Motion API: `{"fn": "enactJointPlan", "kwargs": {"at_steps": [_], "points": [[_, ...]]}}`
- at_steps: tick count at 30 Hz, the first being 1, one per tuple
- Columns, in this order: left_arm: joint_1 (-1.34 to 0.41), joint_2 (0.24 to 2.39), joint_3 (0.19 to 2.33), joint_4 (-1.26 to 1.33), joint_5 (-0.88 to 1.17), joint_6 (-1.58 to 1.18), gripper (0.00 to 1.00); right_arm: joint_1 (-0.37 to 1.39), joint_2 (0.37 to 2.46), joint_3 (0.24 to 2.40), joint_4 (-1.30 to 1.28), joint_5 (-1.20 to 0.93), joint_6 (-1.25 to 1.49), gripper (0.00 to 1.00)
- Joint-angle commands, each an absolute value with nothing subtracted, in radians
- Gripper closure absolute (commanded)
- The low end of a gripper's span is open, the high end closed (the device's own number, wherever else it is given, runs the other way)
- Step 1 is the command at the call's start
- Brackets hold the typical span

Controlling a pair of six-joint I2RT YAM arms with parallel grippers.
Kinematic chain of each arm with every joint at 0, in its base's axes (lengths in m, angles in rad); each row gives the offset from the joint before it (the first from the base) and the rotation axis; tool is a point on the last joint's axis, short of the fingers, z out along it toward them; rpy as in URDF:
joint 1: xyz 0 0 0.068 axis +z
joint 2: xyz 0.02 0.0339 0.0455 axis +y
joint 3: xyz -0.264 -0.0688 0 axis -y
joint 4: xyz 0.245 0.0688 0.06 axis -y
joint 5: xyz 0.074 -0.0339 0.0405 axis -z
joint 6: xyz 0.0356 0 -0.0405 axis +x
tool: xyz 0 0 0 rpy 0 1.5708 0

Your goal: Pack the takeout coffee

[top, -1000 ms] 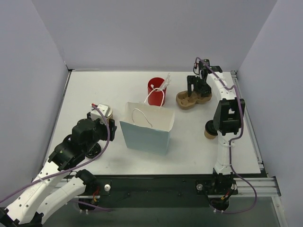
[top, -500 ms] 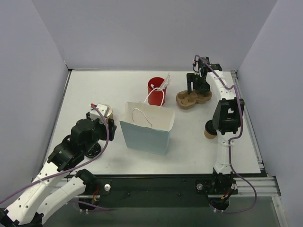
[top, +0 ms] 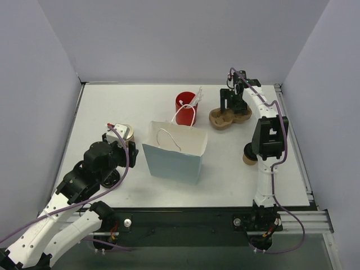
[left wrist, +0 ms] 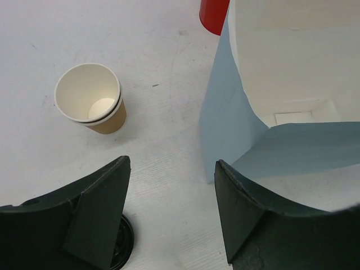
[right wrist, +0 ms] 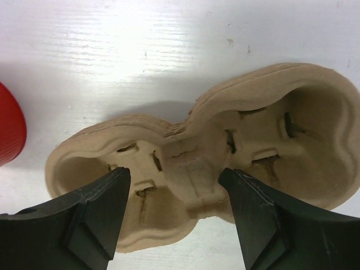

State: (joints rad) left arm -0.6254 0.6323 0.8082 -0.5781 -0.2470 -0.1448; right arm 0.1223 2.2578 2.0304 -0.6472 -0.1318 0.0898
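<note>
The takeout coffee [top: 246, 156], a small brown cup with a black lid, stands on the table by the right arm's middle link, partly hidden by it. It shows in neither wrist view. My right gripper [top: 233, 103] [right wrist: 174, 208] is open and empty, just above the moulded pulp cup carrier [top: 229, 117] [right wrist: 225, 152] at the back right, one finger on each side of its middle. My left gripper [top: 121, 145] [left wrist: 171, 214] is open and empty, above bare table between a lidless paper cup [top: 125, 133] [left wrist: 90, 101] and the open light-blue paper bag [top: 174, 153] [left wrist: 236, 129].
A red cup [top: 184, 108] [left wrist: 214, 14] [right wrist: 8, 124] with white stirrers stands behind the bag. A loose black lid [top: 111, 179] [left wrist: 122, 243] lies on the table under my left gripper's left finger. Walls close in the table on three sides.
My right gripper has shifted slightly left over the cup carrier. The left arm has barely moved.
</note>
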Motion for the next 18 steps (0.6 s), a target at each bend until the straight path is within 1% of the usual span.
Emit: {"fn": "enactJointPlan", "kwargs": {"at_steps": [1, 3, 7, 12, 13, 18], "points": [[-0.618, 0.630, 0.808, -0.523, -0.230, -0.141, 0.29, 0.103, 2.275, 1.999, -0.627, -0.136, 0.046, 0.30], [-0.618, 0.635, 0.808, -0.522, -0.230, -0.141, 0.29, 0.100, 2.275, 1.990, -0.623, -0.135, 0.022, 0.31], [-0.611, 0.638, 0.810, -0.522, -0.227, -0.141, 0.29, 0.101, 2.269, 1.971, -0.615, -0.137, 0.009, 0.37], [-0.607, 0.643, 0.810, -0.520, -0.225, -0.141, 0.29, 0.101, 2.269, 1.968, -0.611, -0.129, -0.020, 0.41], [-0.606, 0.643, 0.810, -0.520, -0.224, -0.141, 0.29, 0.101, 2.269, 1.968, -0.611, -0.133, -0.024, 0.43], [-0.601, 0.650, 0.811, -0.522, -0.216, -0.143, 0.29, 0.103, 2.257, 1.973, -0.603, -0.132, -0.038, 0.43]]}}
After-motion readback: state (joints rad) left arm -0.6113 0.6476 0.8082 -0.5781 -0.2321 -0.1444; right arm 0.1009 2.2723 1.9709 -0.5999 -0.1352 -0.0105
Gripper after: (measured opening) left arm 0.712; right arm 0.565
